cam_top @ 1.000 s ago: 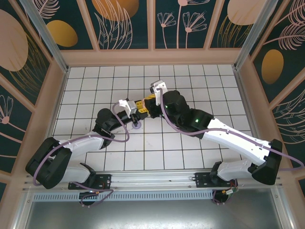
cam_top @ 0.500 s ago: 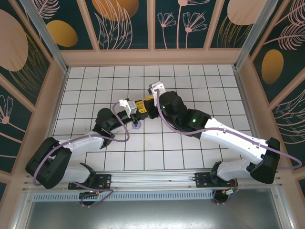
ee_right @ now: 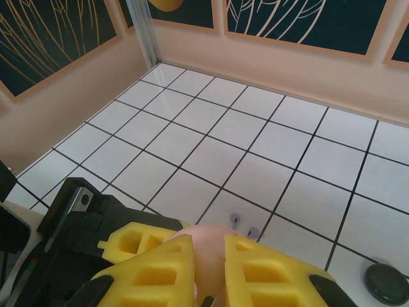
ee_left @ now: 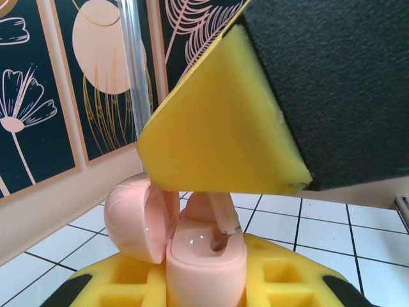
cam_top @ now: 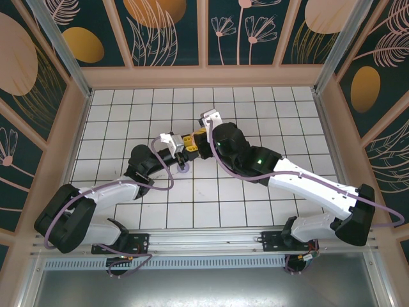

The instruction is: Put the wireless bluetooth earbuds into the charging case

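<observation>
My left gripper [ee_left: 204,284] is shut on a pale pink charging case [ee_left: 204,256], held upright with its round lid [ee_left: 131,214] hinged open to the left. Just above it, a yellow finger [ee_left: 217,128] of my right gripper [cam_top: 197,143] pins a pale pink earbud [ee_left: 225,217]. The earbud's stem tip sits at the mouth of the case's right-hand socket. In the right wrist view the right gripper [ee_right: 208,272] has pale pink showing in the narrow gap between its pads. In the top view the two grippers meet at mid-table, with the left gripper [cam_top: 184,148] beside the right.
Two lilac-grey earbuds [ee_right: 234,219] lie side by side on the white tiles just beyond the grippers. A dark round disc [ee_right: 385,281] lies to their right. Peach walls [cam_top: 204,77] enclose the tiled floor on three sides.
The right arm's wrist moved slightly left over the case, then held still. The left arm has not moved, and both grips are unchanged.
</observation>
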Tool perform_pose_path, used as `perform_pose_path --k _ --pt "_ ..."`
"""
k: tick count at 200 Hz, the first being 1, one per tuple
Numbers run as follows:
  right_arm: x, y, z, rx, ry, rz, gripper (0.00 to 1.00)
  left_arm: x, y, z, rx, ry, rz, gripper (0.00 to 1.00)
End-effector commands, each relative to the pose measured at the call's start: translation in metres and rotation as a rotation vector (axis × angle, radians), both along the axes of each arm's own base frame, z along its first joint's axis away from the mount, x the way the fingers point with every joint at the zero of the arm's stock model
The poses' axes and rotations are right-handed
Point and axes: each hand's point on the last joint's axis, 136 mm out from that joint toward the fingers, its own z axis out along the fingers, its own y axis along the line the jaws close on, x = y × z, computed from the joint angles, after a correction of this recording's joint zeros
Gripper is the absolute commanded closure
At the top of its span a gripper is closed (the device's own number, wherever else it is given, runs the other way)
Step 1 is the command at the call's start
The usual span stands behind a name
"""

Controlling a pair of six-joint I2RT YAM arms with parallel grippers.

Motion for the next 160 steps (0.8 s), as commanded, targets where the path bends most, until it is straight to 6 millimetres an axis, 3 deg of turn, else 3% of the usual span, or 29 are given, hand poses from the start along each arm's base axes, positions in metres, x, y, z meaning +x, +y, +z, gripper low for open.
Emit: perform_pose_path --k 1,44,97,160 --pt "-0.007 0.003 -0.018 -0.068 0.017 0.049 0.85 -0.006 0.004 0.028 -0.047 -0.074 -0.01 1.0" --pt "-0.023 0.018 -0.034 -0.133 0.034 0.142 0.86 -0.005 0.004 0.03 -0.052 -0.075 -0.006 1.0" --pt "-0.022 0.019 -0.044 -0.171 0.045 0.125 0.86 -0.006 0.005 0.031 -0.055 -0.076 -0.004 1.0" --pt "-0.01 0.013 -0.016 -0.107 0.016 0.054 0.86 -0.005 0.004 0.03 -0.055 -0.07 -0.008 1.0"
